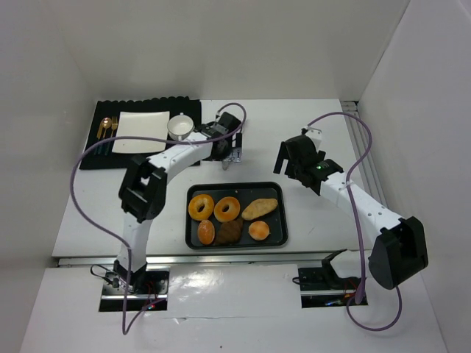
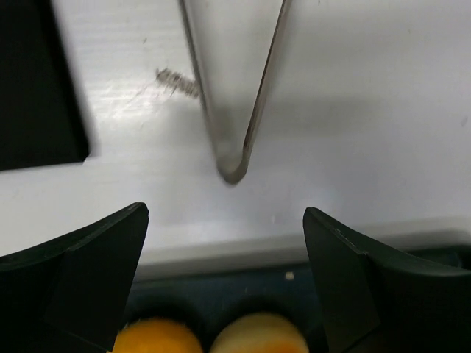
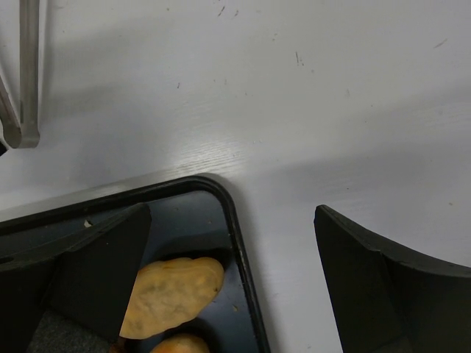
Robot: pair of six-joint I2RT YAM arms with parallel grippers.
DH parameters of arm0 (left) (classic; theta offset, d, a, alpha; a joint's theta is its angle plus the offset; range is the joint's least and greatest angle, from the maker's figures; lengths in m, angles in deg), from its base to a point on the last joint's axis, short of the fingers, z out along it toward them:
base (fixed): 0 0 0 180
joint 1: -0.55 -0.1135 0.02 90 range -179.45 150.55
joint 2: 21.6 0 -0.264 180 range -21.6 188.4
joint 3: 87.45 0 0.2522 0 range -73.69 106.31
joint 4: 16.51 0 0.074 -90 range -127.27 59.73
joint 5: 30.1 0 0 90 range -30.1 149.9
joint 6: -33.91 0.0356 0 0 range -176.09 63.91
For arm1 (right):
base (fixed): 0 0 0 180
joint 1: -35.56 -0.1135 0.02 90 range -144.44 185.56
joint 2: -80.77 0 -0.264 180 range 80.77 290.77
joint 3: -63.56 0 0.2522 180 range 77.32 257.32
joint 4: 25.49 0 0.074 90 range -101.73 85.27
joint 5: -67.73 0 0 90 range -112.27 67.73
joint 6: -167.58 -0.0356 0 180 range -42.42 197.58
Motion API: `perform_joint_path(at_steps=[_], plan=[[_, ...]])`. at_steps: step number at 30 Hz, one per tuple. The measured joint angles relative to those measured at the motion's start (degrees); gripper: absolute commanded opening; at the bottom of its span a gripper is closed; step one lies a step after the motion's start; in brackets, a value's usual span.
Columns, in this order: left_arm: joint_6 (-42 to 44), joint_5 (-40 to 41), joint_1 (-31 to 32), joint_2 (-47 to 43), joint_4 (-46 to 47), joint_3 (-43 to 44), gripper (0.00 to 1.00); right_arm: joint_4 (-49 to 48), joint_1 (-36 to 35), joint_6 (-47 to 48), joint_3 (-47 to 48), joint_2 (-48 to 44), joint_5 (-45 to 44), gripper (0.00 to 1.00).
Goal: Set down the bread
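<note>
Jaws wide apart on both arms, nothing held. Left jaws hang over the tabletop just past the far edge of the tray, lined up with the closed bend of the metal tongs lying flat there. Right jaws hover over the tray's far right corner, near the oblong roll. Bread is all on the tray, six pieces. Plate is bare, well apart at far left on the dark mat; cup is touching it or just beside it, can't tell which.

Likely step: pick up the tongs.

Risks:
- Tongs are thin, smooth and flat on the surface, so the jaws may skid them away or catch one leg only.
- A low approach could clip the tray rim.
- Both arms work near the same end of the tray and could bump.
- Cup sits close to the carry path to the plate.
</note>
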Motion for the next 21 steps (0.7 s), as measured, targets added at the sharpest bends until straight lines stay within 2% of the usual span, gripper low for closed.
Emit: perform_joint_path(at_steps=[4,10,15,21], plan=[[0.68,0.2,0.04,10.88,-2.05,10.86,1.0,0.0,0.0,0.0,0.0,0.0,-0.15,0.99],[1.66,0.83,-0.07,21.27,-5.22,24.06,1.0,0.0,0.02,0.0,0.0,0.0,-0.2,0.99],[1.64,1.27,-0.7,24.98,-6.99,28.46,1.0,-0.02,0.02,0.02,0.0,0.0,-0.2,0.99],[1.62,1.99,-1.73,25.51,-7.58,28.87,1.0,-0.02,0.02,0.02,0.0,0.0,-0.2,0.99]])
